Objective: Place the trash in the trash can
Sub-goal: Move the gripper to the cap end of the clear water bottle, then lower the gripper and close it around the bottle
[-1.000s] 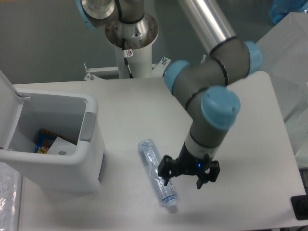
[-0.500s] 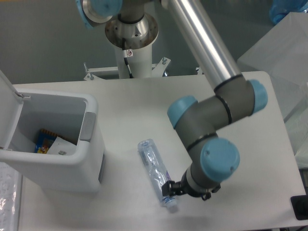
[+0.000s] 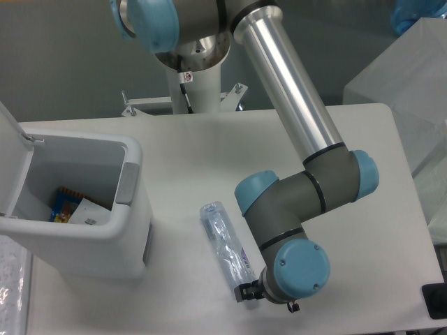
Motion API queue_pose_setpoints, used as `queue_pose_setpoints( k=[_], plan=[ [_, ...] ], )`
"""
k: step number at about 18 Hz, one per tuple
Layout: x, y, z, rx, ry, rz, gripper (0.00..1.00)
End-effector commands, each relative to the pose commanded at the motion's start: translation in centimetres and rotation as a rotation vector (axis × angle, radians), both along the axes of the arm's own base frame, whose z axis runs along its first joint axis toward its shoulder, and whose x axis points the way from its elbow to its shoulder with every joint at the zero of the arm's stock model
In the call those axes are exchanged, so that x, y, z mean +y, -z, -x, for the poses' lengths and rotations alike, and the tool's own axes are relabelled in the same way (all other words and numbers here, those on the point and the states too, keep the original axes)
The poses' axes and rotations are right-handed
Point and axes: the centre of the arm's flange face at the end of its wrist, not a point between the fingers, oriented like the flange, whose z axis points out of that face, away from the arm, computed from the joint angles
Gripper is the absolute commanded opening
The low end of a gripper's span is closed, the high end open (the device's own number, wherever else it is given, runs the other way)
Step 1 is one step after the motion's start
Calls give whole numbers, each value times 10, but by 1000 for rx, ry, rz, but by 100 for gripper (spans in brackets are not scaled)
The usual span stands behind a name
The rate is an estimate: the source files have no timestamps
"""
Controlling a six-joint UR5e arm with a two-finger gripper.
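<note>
The crushed clear plastic bottle (image 3: pixel 225 241) with a bluish label lies on the white table, running from upper left to lower right. My gripper (image 3: pixel 268 300) is low over its lower end, which is hidden under the wrist. One dark finger shows over that end, the other is mostly hidden under the wrist, and the jaws are open. The white trash can (image 3: pixel 130 230) stands at the left with its lid (image 3: pixel 10 157) raised; a colourful packet (image 3: pixel 64 204) and white paper lie inside. The small wrapper with green marks is not in view.
The arm's pedestal (image 3: pixel 190 77) stands at the back of the table. Translucent plastic sheeting (image 3: pixel 412 84) hangs at the right edge. A black object (image 3: pixel 436 300) sits at the bottom right corner. The table's front edge is close below the gripper.
The arm has swung down and toward the front. The gripper went from hovering beside the bottle's lower end to sitting low over it, and the wrist now hides most of the fingers. The bottle has not moved.
</note>
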Motion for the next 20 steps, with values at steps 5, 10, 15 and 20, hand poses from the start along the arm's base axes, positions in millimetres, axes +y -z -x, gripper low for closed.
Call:
queue_pose_setpoints(
  k=[5, 10, 15, 20],
  plan=[
    [11, 9, -12, 7, -16, 2, 100],
    [19, 24, -19, 44, 1, 37, 86],
    [21, 34, -17, 79, -46, 48, 71],
    [22, 37, -19, 98, -37, 73, 67]
  ],
)
